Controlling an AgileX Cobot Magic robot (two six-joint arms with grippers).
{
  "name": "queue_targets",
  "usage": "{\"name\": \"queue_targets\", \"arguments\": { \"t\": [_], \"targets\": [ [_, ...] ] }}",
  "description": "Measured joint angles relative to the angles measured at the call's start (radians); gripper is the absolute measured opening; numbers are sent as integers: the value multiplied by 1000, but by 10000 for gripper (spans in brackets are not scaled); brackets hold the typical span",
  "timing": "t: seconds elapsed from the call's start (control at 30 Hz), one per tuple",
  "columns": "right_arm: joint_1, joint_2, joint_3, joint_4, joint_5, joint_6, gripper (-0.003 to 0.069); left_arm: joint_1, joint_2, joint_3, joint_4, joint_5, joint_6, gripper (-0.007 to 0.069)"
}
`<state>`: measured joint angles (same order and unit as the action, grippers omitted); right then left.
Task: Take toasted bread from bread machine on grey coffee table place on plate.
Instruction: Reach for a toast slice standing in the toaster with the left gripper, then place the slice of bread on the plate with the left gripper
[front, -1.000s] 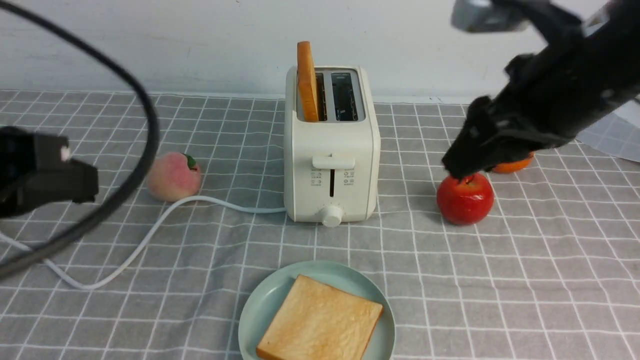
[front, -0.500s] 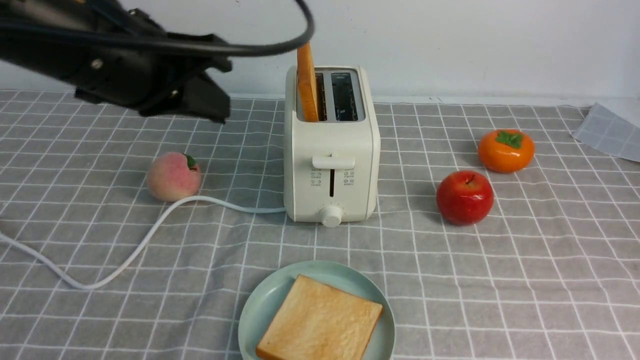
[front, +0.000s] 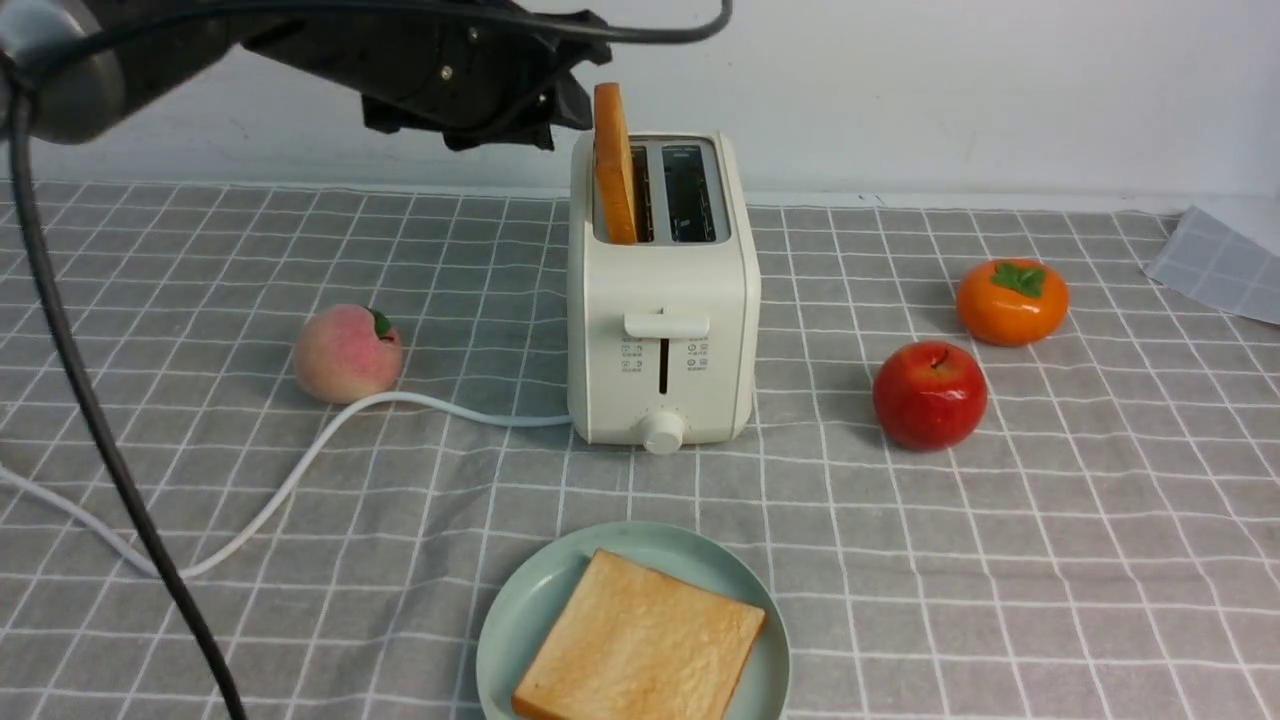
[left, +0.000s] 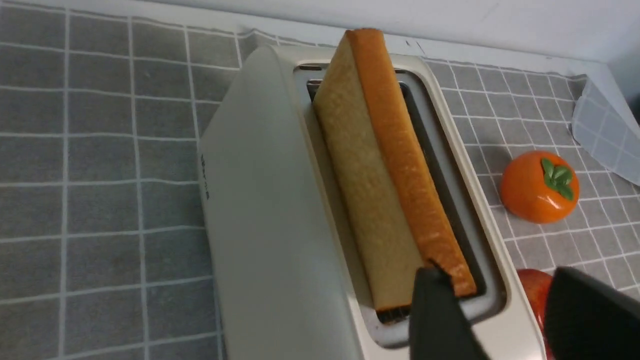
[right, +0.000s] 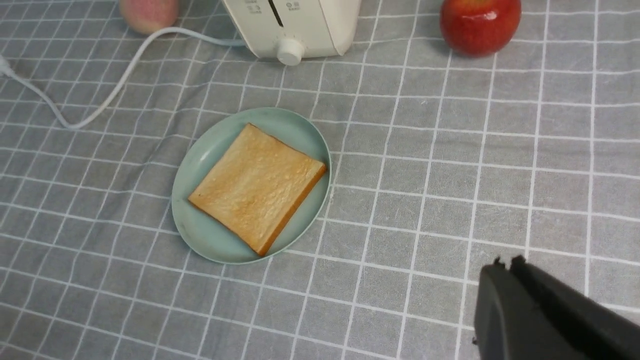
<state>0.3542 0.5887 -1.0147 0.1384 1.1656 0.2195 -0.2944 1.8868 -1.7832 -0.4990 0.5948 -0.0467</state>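
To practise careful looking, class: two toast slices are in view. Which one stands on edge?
The slice in the toaster, left slot, stands on edge; the other slice lies flat on the plate.

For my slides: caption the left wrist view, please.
Left pincer, open, hovers by the toast standing in the bread machine.

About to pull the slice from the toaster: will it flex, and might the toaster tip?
The slice looks thick, with a darker crust, and stands straight on its own, so it is probably stiff, though a hard pinch may dent it. It sits with a gap beside it, so it should lift freely. The toaster is broad-based and unlikely to tip.
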Motion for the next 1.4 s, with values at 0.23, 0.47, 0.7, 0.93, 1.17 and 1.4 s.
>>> {"name": "queue_targets", "arguments": {
  "t": [0.23, 0.47, 0.7, 0.93, 1.17, 1.4],
  "targets": [
    [0, -2, 24, 2, 2, 27, 4, 0, 108, -1, -136, -32, 153, 549],
    [0, -2, 27, -9, 3, 28, 13, 0, 127, -11, -124, -65, 168, 208],
    [0, -2, 27, -56, 3, 29, 20, -4, 16, -26, -63, -13, 184, 83],
    [0, -2, 27, -72, -16, 29, 27, -1, -228, -41, 8, 221, 189, 83],
    [0, -2, 27, -72, -82, 29, 33, -1, -299, 79, -10, 538, 151, 83],
    [0, -2, 27, -72, -104, 10, 33, -1, -291, 396, -186, 513, 189, 83]
  ]
}}
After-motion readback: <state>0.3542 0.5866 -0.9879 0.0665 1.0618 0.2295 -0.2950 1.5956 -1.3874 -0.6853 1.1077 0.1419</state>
